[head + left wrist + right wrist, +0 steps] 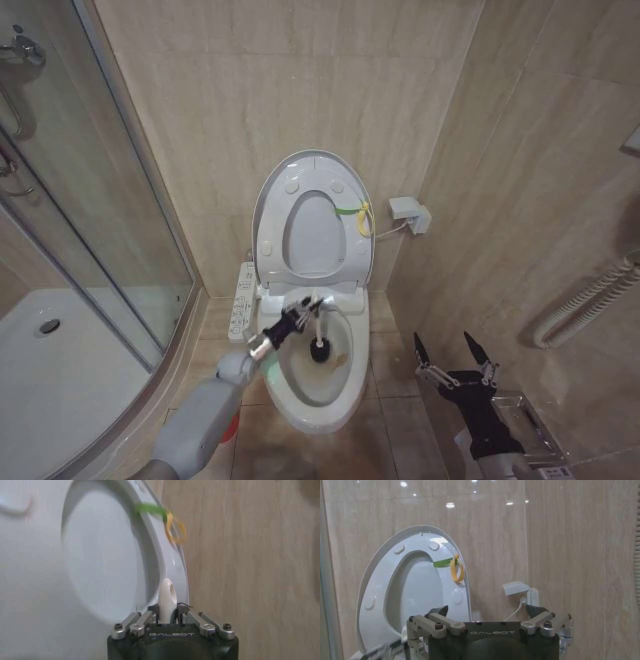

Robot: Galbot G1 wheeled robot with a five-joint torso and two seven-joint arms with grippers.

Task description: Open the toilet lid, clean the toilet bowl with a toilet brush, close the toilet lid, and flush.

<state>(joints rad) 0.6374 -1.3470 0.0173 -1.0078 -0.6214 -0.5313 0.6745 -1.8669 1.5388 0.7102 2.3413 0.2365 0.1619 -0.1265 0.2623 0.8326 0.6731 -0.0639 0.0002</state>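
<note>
With the toilet lid [312,215] propped upright against the wall, the toilet bowl [318,385] sits open below it. Left gripper [305,312] is pinching the toilet brush [320,335] handle, black head down inside the bowl. Right gripper [455,357] hangs off to the side, fingers spread, holding nothing.

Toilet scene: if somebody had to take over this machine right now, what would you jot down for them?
Left pincer: shut on the toilet brush, its black head down inside the toilet bowl.
Right pincer: open, holding nothing, low beside the right wall.
Toilet lid: up, leaning back with the seat against the wall; yellow-green strap on its edge.
Done: lid opened, brush in the bowl.
Left: finish scrubbing, put the brush away, close the lid, flush.
</note>
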